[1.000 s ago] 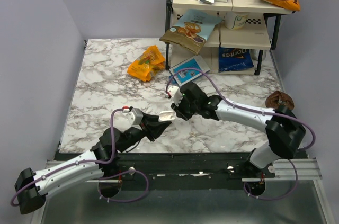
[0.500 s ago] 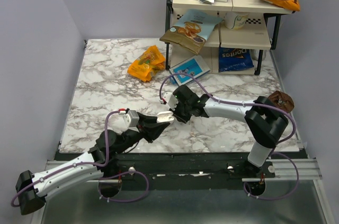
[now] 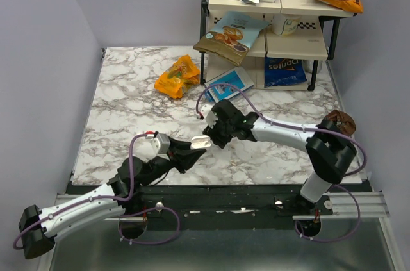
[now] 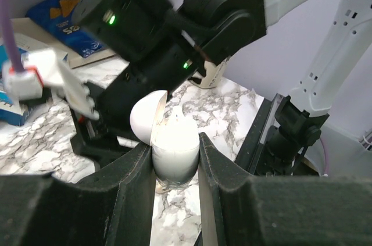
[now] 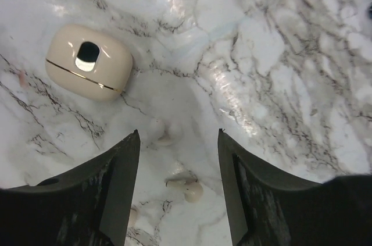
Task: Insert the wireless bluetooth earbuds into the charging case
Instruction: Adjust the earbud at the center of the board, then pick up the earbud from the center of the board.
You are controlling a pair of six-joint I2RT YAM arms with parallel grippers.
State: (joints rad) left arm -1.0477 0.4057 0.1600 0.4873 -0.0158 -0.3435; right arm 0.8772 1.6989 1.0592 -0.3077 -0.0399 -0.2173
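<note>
The marble table [image 3: 128, 111] filled the space in front of me, with a cream shelf rack [image 3: 272, 5] of snack packs standing at its 1 o'clock corner. Both arms reached in from the near edge and met a little toward 6 o'clock of the table's middle. An orange snack bag [image 3: 177, 76] lay toward 12 o'clock, and a blue packet [image 3: 229, 84] lay just beside it at the foot of the rack. A brown round disc [image 3: 337, 119] sat by the 3 o'clock edge, near the right arm's elbow. The left gripper [image 3: 192, 148] was clenched on the charging case [image 3: 200, 143], held above the marble. From its own wrist view the case's white body [image 4: 174, 152] sat squeezed upright between the two fingers [image 4: 125, 182], with the lid [image 4: 148, 116] swung open at 11 o'clock. The right gripper [image 3: 214, 136] hung just beside the case at its 1 o'clock. Its fingers [image 5: 119, 182] were spread, with marble and small white earbuds showing between them. In that wrist view a closed cream case [image 5: 88, 61] with a thin gold seam and a dark oval window lay flat on the marble at 10 o'clock. I couldn't tell where on the table that spot was. Small white earbuds [image 5: 187, 188] lay loose between the fingertips at 6 o'clock, one clear and another too blurred to be sure of.
</note>
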